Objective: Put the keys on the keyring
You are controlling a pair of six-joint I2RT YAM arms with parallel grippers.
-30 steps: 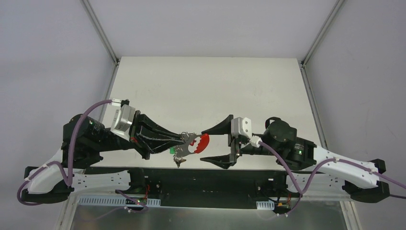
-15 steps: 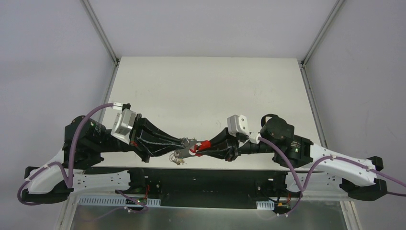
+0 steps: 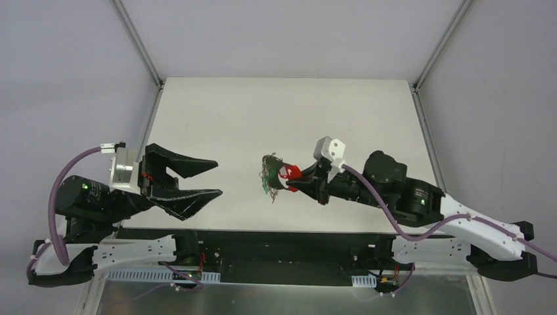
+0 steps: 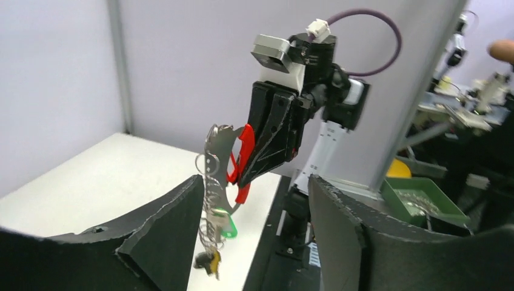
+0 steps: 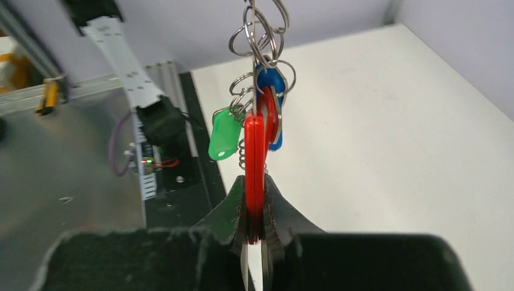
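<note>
The keyring [image 3: 272, 174] hangs in the air over the table's near middle, its red curved clip [image 3: 289, 173] clamped in my right gripper [image 3: 299, 178], which is shut on it. The right wrist view shows the red clip [image 5: 254, 157] pinched between the jaws of that gripper [image 5: 254, 227]. Silver rings [image 5: 260, 30], a blue-headed key [image 5: 270, 82] and a green tag [image 5: 224, 133] are bunched beyond it. My left gripper [image 3: 218, 178] stands open to the left, apart from the bunch. In its view the grey flat piece [image 4: 218, 148], green tag [image 4: 225, 225] and a yellow and black key [image 4: 209, 262] dangle beyond its fingers.
The white table [image 3: 263, 111] stretches away behind both arms, with its near edge just below the grippers. A green tray [image 4: 424, 203] with small metal parts sits off the table to the right in the left wrist view.
My right gripper closed on the red clip and carried the keyring away from the near edge. My left gripper let go, opened and drew back to the left.
</note>
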